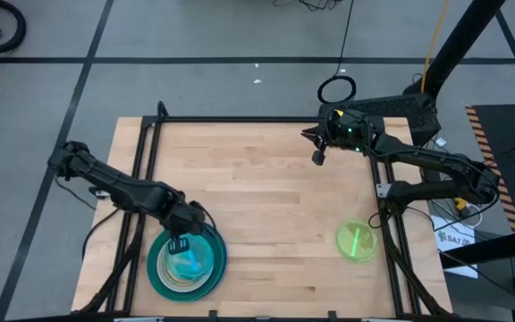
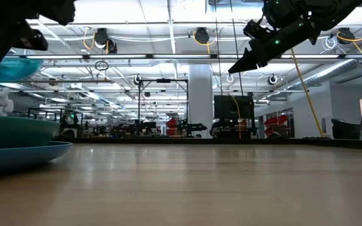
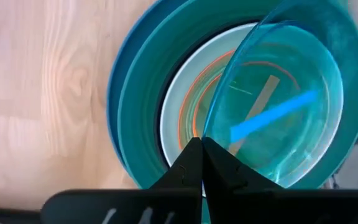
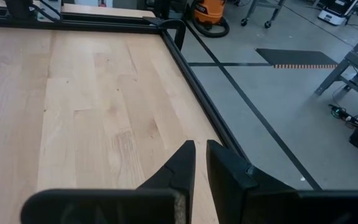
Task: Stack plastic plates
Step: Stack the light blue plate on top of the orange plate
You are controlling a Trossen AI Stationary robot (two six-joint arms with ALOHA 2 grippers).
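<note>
At the table's (image 1: 266, 188) near left corner we see the blue plate (image 1: 156, 268) under teal (image 1: 163, 279) and white (image 3: 169, 118) ones; our left gripper (image 3: 201, 152) pinches a translucent cyan plate (image 3: 278, 106) above them. The lime green plate (image 1: 357, 241) lies near right; the right gripper (image 4: 199, 155) hovers nearly closed, empty.

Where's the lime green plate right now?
In the high view the lime green plate lies alone on the table's right side near the front edge, far from the stack of plates at front left under the left pincer.
</note>
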